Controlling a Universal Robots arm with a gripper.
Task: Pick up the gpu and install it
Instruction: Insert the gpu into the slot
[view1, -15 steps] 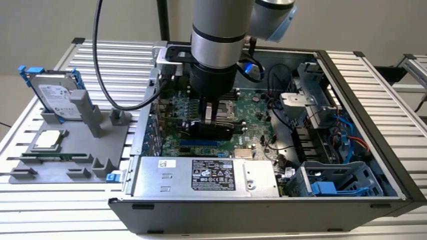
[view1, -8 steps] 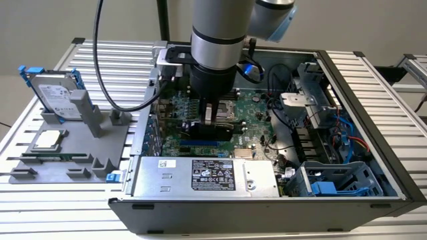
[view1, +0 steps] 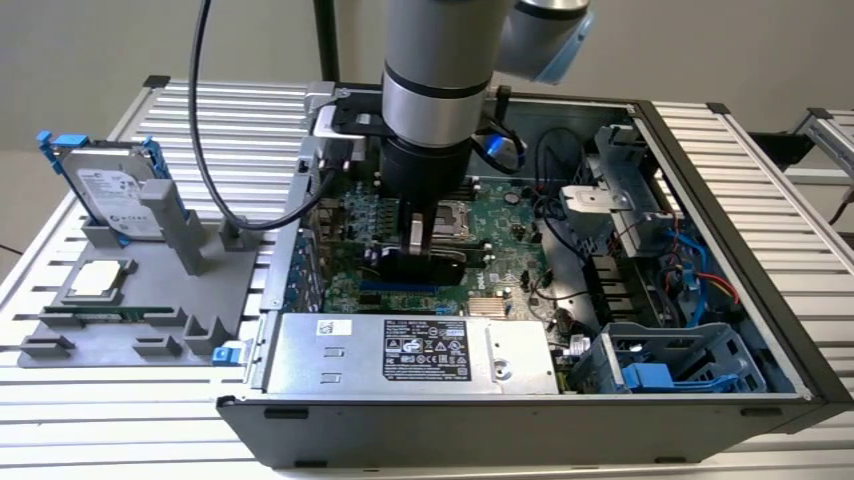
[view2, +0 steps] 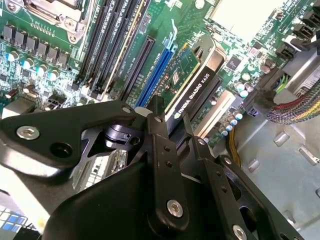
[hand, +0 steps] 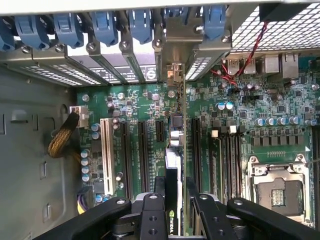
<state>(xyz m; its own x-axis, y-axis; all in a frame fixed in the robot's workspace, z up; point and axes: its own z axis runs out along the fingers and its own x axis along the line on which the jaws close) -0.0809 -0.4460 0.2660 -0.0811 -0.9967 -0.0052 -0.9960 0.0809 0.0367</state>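
Tool (view1: 420, 245) closed on the graphics card (view1: 427, 268), which stands on edge near the centre of the exterior view, inside the open computer case (view1: 534, 430). In both wrist views the fingers (hand: 159, 200) press one on each flat face of the card (hand: 175, 150), a grip that keeps it upright and leaves its lower edge free to meet a slot. The card runs parallel to the long slots of the green motherboard (view1: 514, 215), and its far end points toward the rear wall with the blue clips (hand: 105, 25). In my judgement it is held this way so that the end bracket lines up with a rear opening. Whether the edge is fully home in its slot cannot be told. The case also holds a silver power supply (view1: 414, 355) along its near side and a blue-grey drive cage (view1: 667, 365) at the lower right. At the exterior view's left, a grey holder (view1: 200, 300) on the slatted bench (view1: 200, 120) carries a hard drive (view1: 114, 190) standing upright, a processor chip (view1: 96, 280) lying flat, and a memory stick (view1: 107, 312) lying in a groove, well apart from the case.
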